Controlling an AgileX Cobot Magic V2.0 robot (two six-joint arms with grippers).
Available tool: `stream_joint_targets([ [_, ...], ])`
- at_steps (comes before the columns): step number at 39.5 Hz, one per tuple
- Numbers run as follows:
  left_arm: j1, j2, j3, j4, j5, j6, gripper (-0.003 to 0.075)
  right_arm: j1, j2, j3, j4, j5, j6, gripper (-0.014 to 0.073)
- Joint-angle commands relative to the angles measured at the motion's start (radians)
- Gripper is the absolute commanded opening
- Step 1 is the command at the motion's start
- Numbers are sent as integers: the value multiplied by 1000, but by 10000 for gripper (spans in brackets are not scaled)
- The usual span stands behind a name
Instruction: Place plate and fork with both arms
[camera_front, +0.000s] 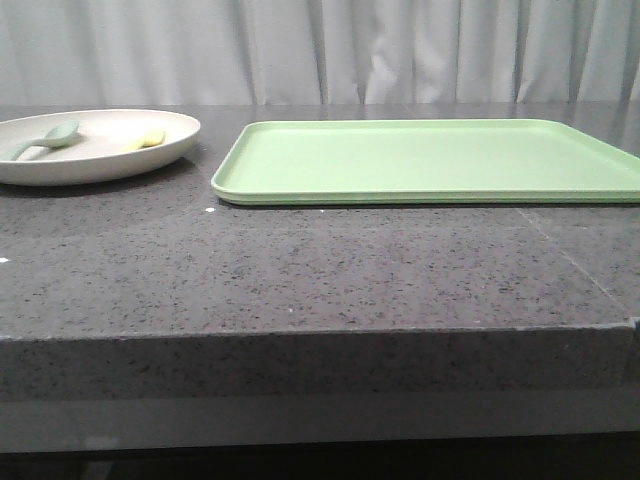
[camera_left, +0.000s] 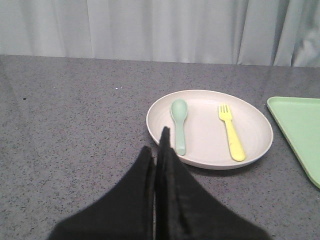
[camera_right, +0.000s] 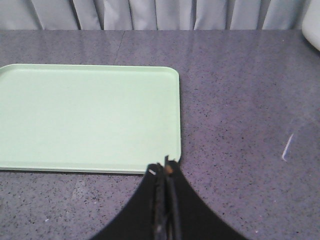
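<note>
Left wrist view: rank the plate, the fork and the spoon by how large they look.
1. plate, clearly largest.
2. and 3. spoon and fork: near-equal length, too close to rank.

No readable text, labels, brands, numbers or signs anywhere: none on round cream plate (camera_left: 210, 129), flat light-green rectangular tray (camera_front: 430, 160), speckled grey stone tabletop (camera_front: 300, 270).

plate (camera_front: 90, 165) left, apparently holding fork (camera_front: 146, 139), spoon (camera_front: 45, 140) | tray (camera_front: 430, 160) right
</note>
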Motion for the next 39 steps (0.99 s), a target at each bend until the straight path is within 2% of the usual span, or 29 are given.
stream_joint_targets([
  [1, -7, 15, -28, -8, -71, -9, -18, 0, 9, -34, -12, -74, -6, -67],
  [6, -7, 15, -28, -8, -74, -9, -14, 0, 9, -33, -12, -71, -6, -55],
  [9, -7, 15, -28, 0, -83, -9, 45, 0, 9, -33, -12, -70, -6, 45],
  [11, -7, 15, -28, 11, -92, -9, 158, 0, 9, -33, -21, -69, -6, 165],
  [12, -7, 15, -28, 13, -95, -9, 248, 0, 9, -33, -30, -69, -6, 244],
  [14, -7, 15, -28, 30, -97, -9, 503, 0, 9, -33, -42, -69, -6, 433],
  [16, -7, 15, -28, 32, -97, -9, 695, 0, 9, -33, -42, -71, -6, 555],
  [17, -7, 15, -28, 29, -97, -9, 708, 0, 9, -33, -42, -74, -6, 591],
  [19, -7, 15, -28, 29, -97, -9, 659, 0, 8, -33, -42, -75, -6, 631],
  [27, -7, 15, -28, 23, -97, -9, 534, 0, 8, -33, -41, -75, -6, 624],
  [30, -7, 15, -28, -31, -114, -9, 496, 0, 8, -33, -41, -75, -6, 624],
  [35, -7, 17, -28, -80, -133, -9, 451, 0, 8, -33, -41, -75, -6, 624],
  [39, -7, 40, -48, -76, -90, -9, 452, 0, 8, -33, -40, -75, -6, 624],
])
